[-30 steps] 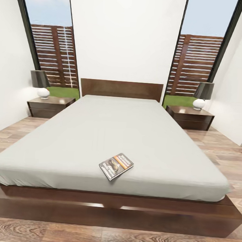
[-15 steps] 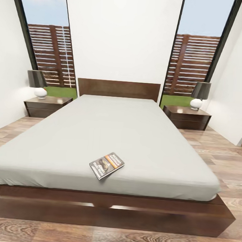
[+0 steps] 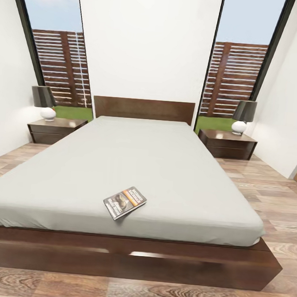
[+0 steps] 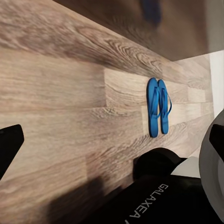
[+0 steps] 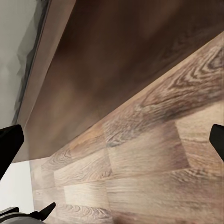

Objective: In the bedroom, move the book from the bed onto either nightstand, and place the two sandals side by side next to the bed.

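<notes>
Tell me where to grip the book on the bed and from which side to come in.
Probably best to take the book by its near corner, coming from the foot of the bed. It lies flat and skewed on the mattress close to that edge, so a low pinch with the tool across the thin cover looks most workable. Neither tool is near it yet.

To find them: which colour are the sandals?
Bright blue sandals, best seen in the left wrist view.

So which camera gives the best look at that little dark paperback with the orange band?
The head view: the small dark paperback with the orange band lies in full sight near the foot of the light-grey mattress. Both wrist views look at the wood-plank floor instead.
</notes>
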